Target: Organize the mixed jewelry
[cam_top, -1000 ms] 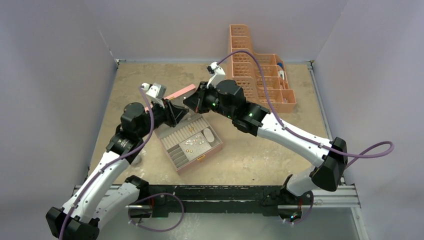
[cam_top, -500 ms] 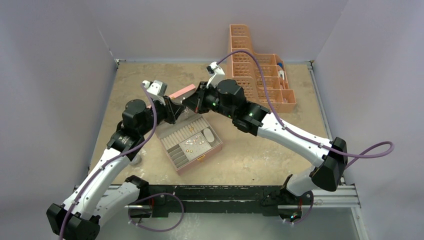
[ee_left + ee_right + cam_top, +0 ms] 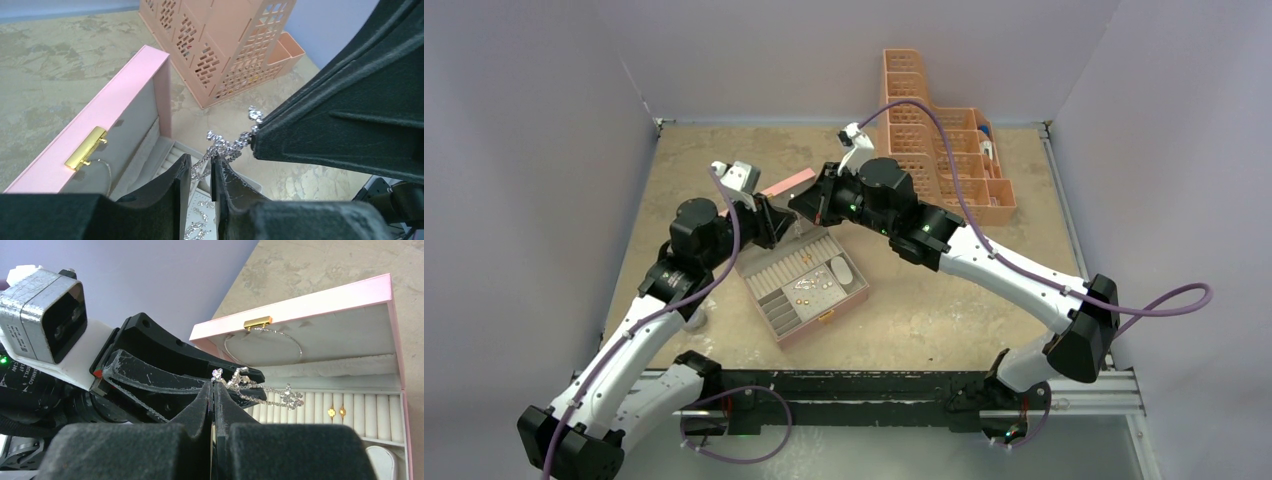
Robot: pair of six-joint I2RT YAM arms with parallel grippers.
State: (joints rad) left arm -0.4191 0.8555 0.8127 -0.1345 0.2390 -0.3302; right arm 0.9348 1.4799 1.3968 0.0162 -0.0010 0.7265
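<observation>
The open pink jewellery box with a gold clasp (image 3: 320,302) sits mid-table with its lid raised on the far-left side, and both arms meet just above its far end. The right gripper (image 3: 214,387) is clenched on a silvery rhinestone chain (image 3: 225,145), whose long axis runs leftward from those tips into the narrow gap of the left gripper (image 3: 200,165); whether that one pinches it I cannot tell. In the box's middle compartments lie tiny coppery and silvery pieces (image 3: 809,288).

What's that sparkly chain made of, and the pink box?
Sparkly chain: silvery metal set with small clear stones, judging by the bright glints. Pink box: smooth matte covering, possibly faux leather or coated card; its clasp looks like shiny gold-toned metal.
</observation>
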